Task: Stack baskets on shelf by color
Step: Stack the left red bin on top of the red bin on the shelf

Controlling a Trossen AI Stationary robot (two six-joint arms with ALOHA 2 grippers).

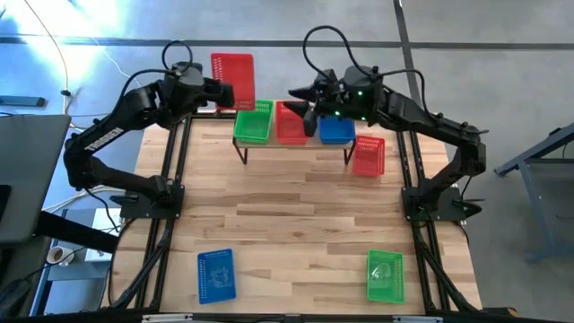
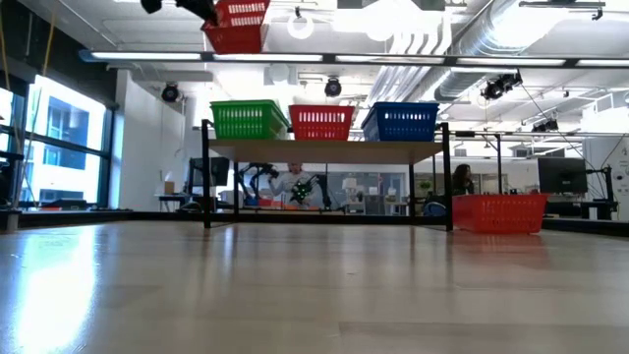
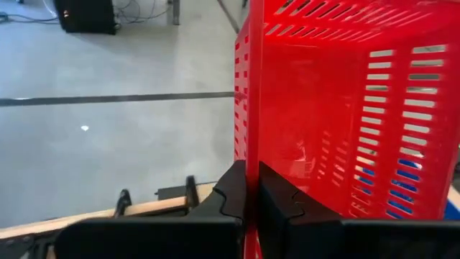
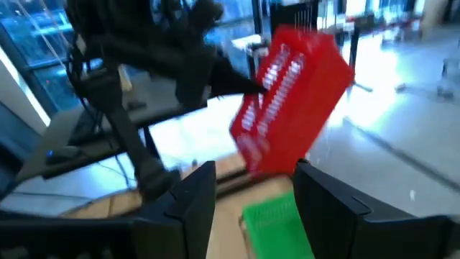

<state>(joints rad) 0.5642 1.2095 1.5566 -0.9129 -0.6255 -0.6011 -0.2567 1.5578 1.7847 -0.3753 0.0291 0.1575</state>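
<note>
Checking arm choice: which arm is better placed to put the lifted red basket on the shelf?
Left. Its pincer is shut on the raised red basket behind the shelf; the right pincer is open and empty over the shelf's red basket.

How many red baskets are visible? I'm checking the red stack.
3: one held aloft in the left gripper, one mid-shelf, one on the table beside the shelf. Stacked ones could hide more.

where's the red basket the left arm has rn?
The red basket is held in the air by the left claw, clamped on its wall, beyond the table's far edge and above the shelf's green basket end in the low view.
</note>
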